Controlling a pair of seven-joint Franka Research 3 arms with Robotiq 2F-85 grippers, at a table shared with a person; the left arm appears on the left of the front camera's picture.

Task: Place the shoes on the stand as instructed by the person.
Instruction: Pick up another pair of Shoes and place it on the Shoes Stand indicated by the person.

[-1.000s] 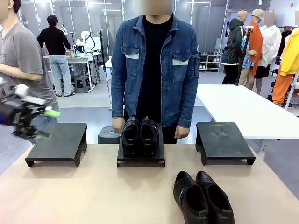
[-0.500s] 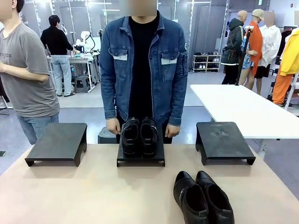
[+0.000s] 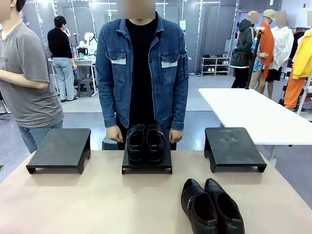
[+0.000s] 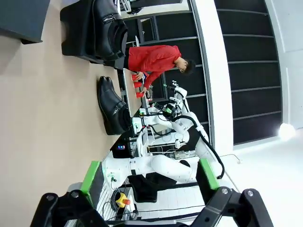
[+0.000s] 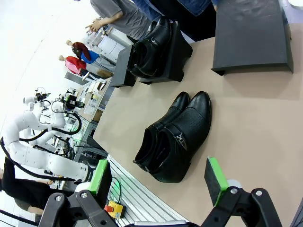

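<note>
One pair of glossy black shoes (image 3: 145,142) sits on the middle black stand (image 3: 146,166), right in front of the person (image 3: 142,68) in the denim jacket, whose hands hang at his sides. A second pair with a buckled strap (image 3: 210,207) lies on the table near the front right edge. In the right wrist view my right gripper (image 5: 158,182) stands open above the table edge, and the strapped pair (image 5: 173,137) lies just beyond its fingers. My left gripper (image 4: 149,177) is open too, off the table, with both pairs (image 4: 111,106) farther away.
Two more black stands hold nothing, one at the left (image 3: 59,148) and one at the right (image 3: 234,147). The beige table (image 3: 87,204) has free room at the left and middle. A man in a grey T-shirt (image 3: 27,78) stands behind the left stand.
My left gripper, blurred at the picture's left edge a second ago, has drawn back out of the front view. The person has shifted a little to the left.
</note>
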